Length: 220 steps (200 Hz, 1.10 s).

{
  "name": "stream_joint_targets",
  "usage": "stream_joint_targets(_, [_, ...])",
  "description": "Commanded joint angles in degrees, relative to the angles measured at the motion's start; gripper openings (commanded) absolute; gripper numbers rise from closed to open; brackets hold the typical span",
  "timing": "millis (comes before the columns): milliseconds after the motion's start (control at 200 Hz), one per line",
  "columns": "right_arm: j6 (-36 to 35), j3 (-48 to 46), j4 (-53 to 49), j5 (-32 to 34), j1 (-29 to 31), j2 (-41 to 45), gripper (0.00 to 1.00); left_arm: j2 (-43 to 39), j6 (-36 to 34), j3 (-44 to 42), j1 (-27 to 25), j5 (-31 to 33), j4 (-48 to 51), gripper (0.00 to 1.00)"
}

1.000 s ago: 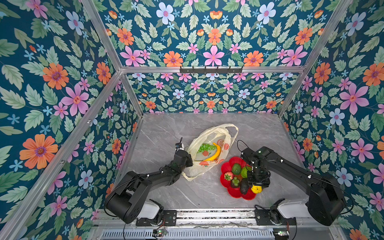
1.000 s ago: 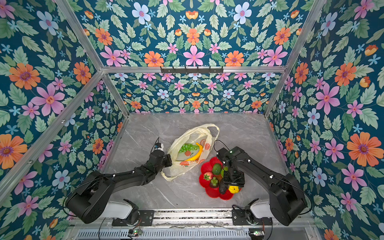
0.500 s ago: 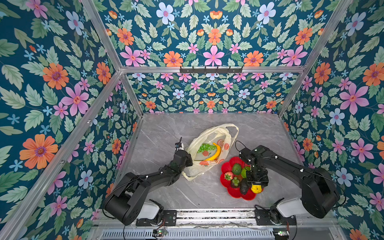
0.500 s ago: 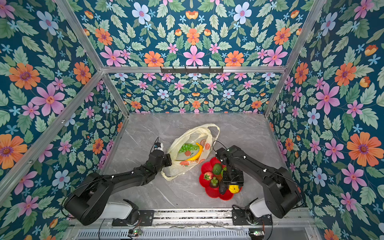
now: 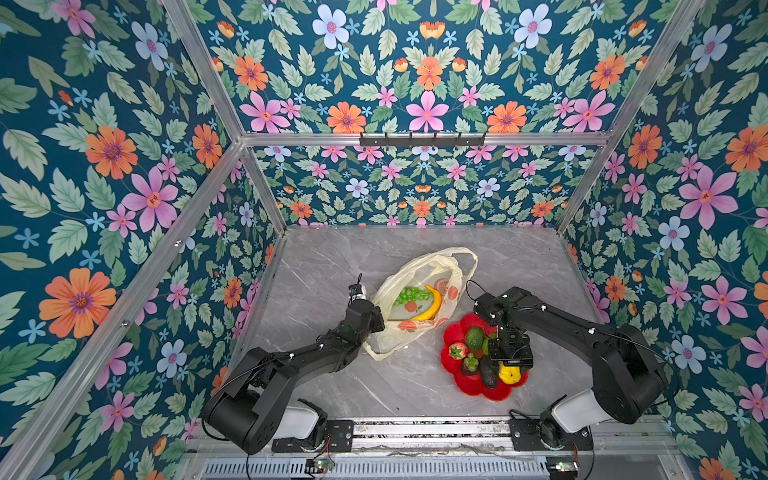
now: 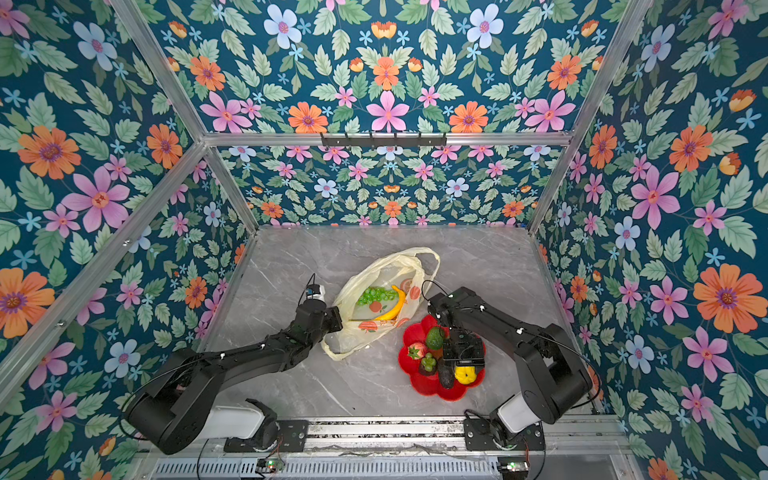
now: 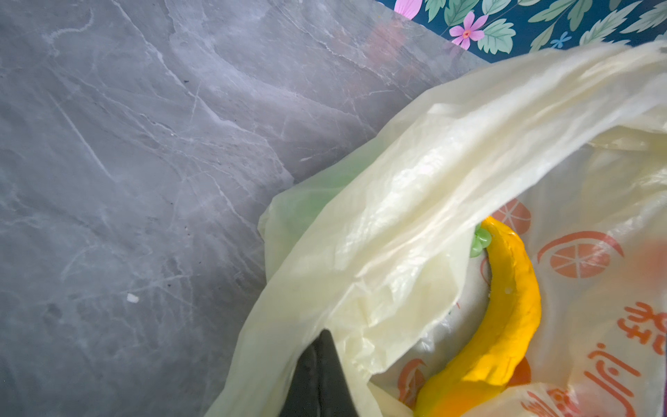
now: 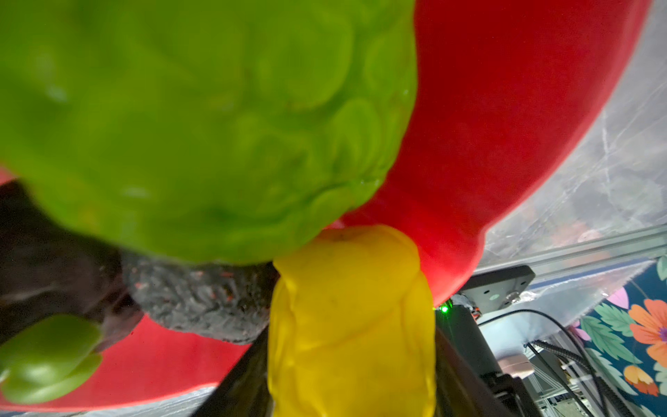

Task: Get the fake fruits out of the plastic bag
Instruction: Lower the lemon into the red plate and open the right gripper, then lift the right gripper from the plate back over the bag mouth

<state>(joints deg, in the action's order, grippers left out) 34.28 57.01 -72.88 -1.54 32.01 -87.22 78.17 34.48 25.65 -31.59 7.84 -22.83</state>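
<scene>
The right gripper [image 5: 510,365] hangs over the near-right part of the red plate [image 5: 473,388], where it was a second ago, though its arm's elbow has drawn in leftward. Its jaws flank the lemon [image 5: 509,375]; whether they pinch it cannot be told. The avocado [image 5: 473,337] and strawberry [image 5: 456,350] lie just left of it. Farther left, the left gripper [image 5: 379,324] stays clamped on the plastic bag [image 5: 432,266], at its near-left rim. The banana [image 5: 432,305] and grapes [image 5: 409,296] remain inside.
</scene>
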Motion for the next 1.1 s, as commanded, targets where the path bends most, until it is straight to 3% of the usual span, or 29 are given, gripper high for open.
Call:
stream_joint_targets(0, [-0.43,0.88,-1.79,1.48,0.02,0.42,0.71,-0.6,-0.29,-0.23,0.23,0.34,0.24,0.0])
stream_joint_targets(250, [-0.14,2.12,-2.71,3.21,-0.01,2.27,0.77,-0.4,-0.29,-0.16,0.39,-0.01,0.15,0.0])
stream_joint_targets(520, [0.93,3.35,-3.04,4.06,0.0,5.06,0.77,-0.01,-0.29,0.03,0.4,-0.7,0.07,0.0])
stream_joint_targets(670, [4.23,6.98,-2.37,5.92,1.78,7.77,0.71,0.32,-0.29,0.17,0.47,-1.41,-0.4,0.0])
stream_joint_targets(860, [9.03,10.25,8.26,6.41,7.18,9.39,0.68,0.88,-1.04,0.45,0.46,-1.81,-1.01,0.0])
stream_joint_targets(1095, [11.51,16.09,25.49,8.4,12.24,2.88,0.62,-1.26,-2.72,0.35,0.05,-1.51,-0.9,0.0])
